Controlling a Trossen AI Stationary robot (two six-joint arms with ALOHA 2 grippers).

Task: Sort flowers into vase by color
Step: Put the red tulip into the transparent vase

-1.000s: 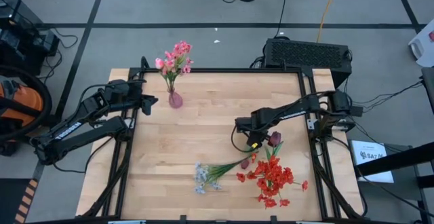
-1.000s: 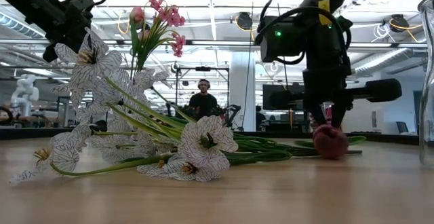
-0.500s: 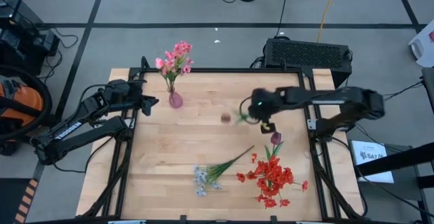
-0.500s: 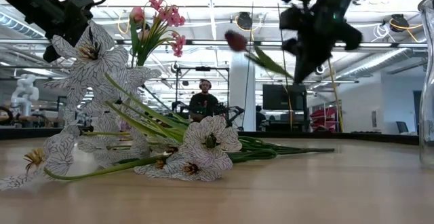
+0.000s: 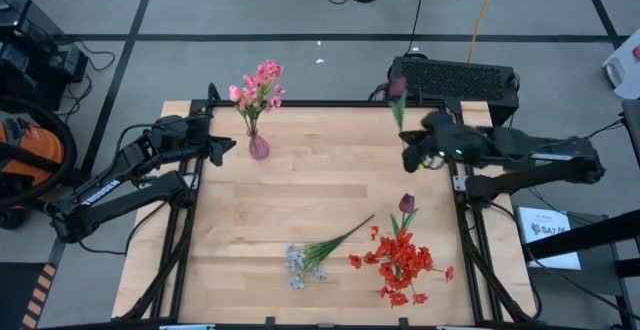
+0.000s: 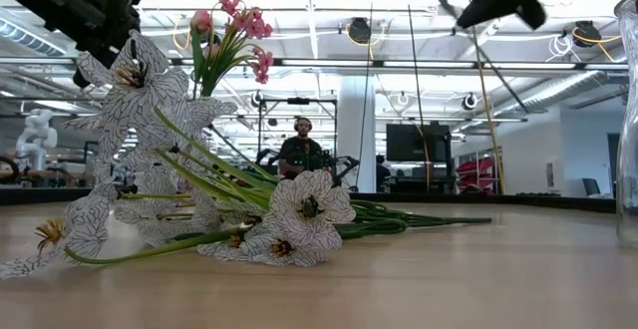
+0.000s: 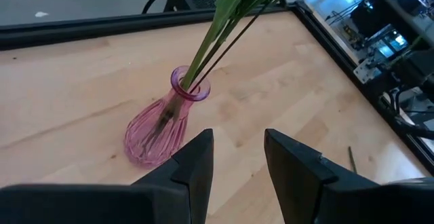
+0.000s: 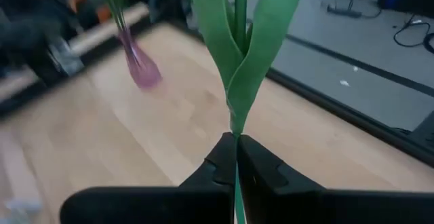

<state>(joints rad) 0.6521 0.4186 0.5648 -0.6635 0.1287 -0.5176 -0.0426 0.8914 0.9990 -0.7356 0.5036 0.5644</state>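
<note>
The small pink vase stands near the table's far left and holds pink sprays; the left wrist view shows their green stems in the vase's neck. My left gripper is open just left of the vase, touching nothing. My right gripper is raised near the far right edge, shut on a dark maroon tulip. A second maroon tulip, red clusters and the pale blue-white bunch lie on the near half of the table. My right gripper pinches the tulip's green stem between its two fingertips, just below where the two leaves part. The stem runs on past the fingertips, back toward the gripper. The tulip is lifted clear of the table, with its bloom toward the far edge.
A black box sits beyond the far right corner. The pale bunch fills the foreground of the low view. Bare wood lies between the vase and my right gripper. A person stands far off in the room.
My right gripper has risen from beside the red clusters with one maroon tulip and moved toward the far right edge. The tulip has left the table and swung about: its bloom pointed left half a second ago and now points toward the far edge. The left arm has kept still.
</note>
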